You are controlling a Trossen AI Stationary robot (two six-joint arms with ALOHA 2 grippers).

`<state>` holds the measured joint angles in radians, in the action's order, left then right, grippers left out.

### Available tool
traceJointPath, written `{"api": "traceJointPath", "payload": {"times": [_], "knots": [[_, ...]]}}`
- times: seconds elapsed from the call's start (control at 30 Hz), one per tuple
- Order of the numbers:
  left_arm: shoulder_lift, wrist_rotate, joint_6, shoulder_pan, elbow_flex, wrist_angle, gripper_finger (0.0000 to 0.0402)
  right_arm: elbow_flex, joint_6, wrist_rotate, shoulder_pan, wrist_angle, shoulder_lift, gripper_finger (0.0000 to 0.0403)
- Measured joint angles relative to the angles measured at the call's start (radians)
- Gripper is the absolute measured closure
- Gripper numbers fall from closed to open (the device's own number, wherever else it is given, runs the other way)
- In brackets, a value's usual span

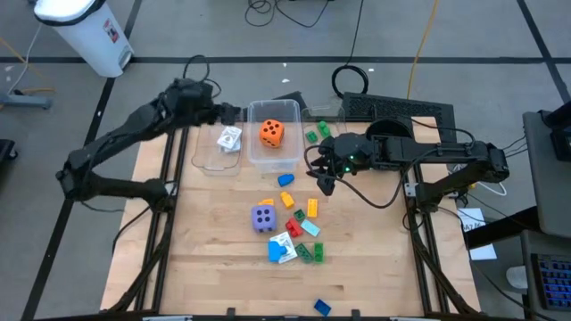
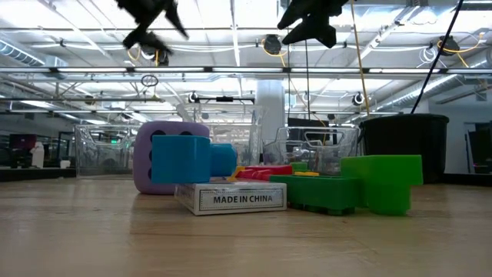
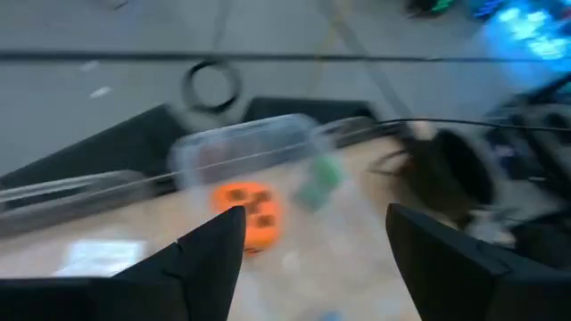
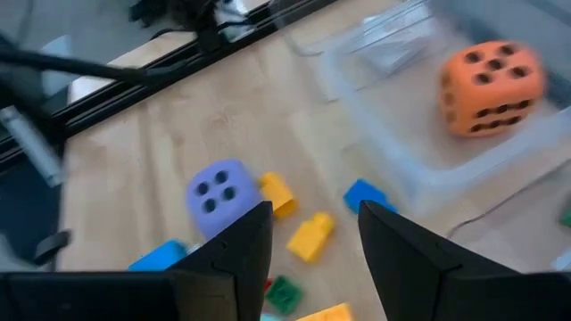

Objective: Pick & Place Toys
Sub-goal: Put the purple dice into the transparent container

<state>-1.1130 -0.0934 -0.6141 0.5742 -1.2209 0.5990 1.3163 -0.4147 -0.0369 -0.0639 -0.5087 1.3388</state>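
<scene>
Orange die [image 1: 272, 133] sits in the middle clear bin [image 1: 290, 153] at the far side of the table [image 1: 205, 250]; a white card [image 1: 230, 138] lies in the bin [image 1: 203, 160] to its left. Purple die [image 1: 263, 218], bricks [image 1: 310, 209] and a card box [image 1: 284, 242] are scattered mid-table. Left gripper [image 1: 239, 113] hovers at the far edge between the bins, jaws parted, empty. Right gripper [image 1: 323, 183] hangs right of the loose bricks, jaws partly open, nothing between them.

Illumination: bright, even, from overhead ceiling strip lights [image 2: 231, 31]. Shadows on the tabletop [image 1: 223, 259] are soft and short. Both wrist views show motion blur. Low view: the far room is soft.
</scene>
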Motion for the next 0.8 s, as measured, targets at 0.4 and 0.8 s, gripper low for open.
{"api": "traceJointPath", "payload": {"times": [0.4, 0.8], "knots": [[-0.105, -0.312, -0.089, -0.541, 0.001, -0.218, 0.0133, -0.084, -0.002, 0.199, 0.063, 0.027, -0.001, 0.0243], [-0.323, -0.333, -0.263, -0.843, 0.000, -0.430, 0.0133, -0.399, -0.167, 0.382, 0.232, 0.507, 0.000, 0.0243]]}}
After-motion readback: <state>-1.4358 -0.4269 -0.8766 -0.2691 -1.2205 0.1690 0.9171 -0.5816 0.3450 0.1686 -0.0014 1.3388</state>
